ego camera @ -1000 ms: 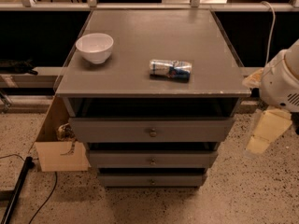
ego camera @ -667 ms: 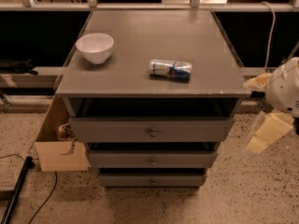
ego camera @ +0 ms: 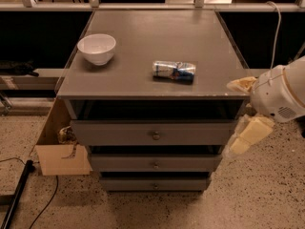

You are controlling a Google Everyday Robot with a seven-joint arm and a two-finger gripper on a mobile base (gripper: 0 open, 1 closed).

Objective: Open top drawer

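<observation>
The top drawer (ego camera: 119, 133) is the wide grey front just under the cabinet top, with a small round metal knob (ego camera: 156, 136) at its centre. A dark gap shows above it. Two more grey drawer fronts with like knobs sit below it. My gripper (ego camera: 249, 134), cream-coloured below the white arm housing (ego camera: 281, 95), hangs at the cabinet's right side at the height of the top drawer. It is well to the right of the knob and holds nothing that I can see.
On the grey cabinet top (ego camera: 143, 42) stand a white bowl (ego camera: 96, 47) at the left and a can lying on its side (ego camera: 174, 71) in the middle. A cardboard box (ego camera: 59, 149) leans at the cabinet's left. A black cable (ego camera: 19, 194) runs over the speckled floor.
My arm and gripper have moved left, closer to the cabinet's right side. The drawers, bowl and can have not moved.
</observation>
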